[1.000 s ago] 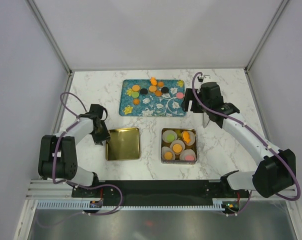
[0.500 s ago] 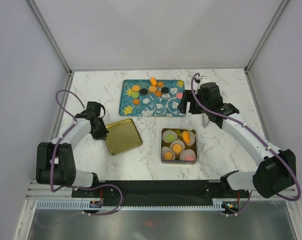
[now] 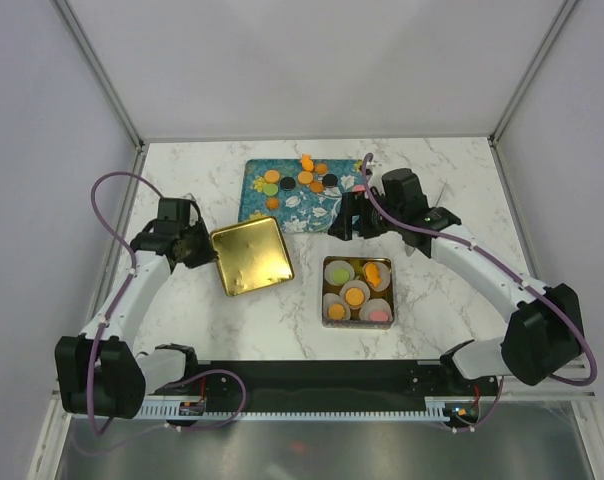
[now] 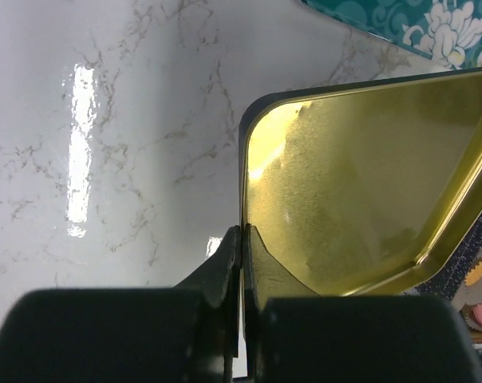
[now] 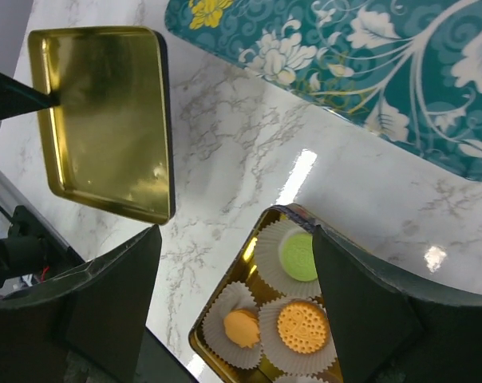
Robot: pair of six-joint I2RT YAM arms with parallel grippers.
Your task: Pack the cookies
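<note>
Round multicoloured cookies (image 3: 304, 178) lie on the teal floral tray (image 3: 282, 215); more fill the gold tin (image 3: 356, 260) near it. The left fingers (image 4: 225, 271) clamp the rim of a square gold lid (image 3: 250, 257) in front of the tray's left end; the right fingers (image 5: 113, 295) gape wide, empty, beside it.

Left arm (image 3: 132, 288), right arm (image 3: 482, 262): white links and black joints showing, black bases sitting at 6 o'clock. Purple cable (image 3: 102, 180) looping along each. Left gripper (image 4: 242, 233), right gripper (image 5: 237, 303): wearing matte black fingers.

Teal tray (image 3: 267, 218) with white and yellow flowers, gold lid (image 3: 250, 257) (dark outer rim), orange, green, pink, black cookies (image 3: 304, 178)
</note>
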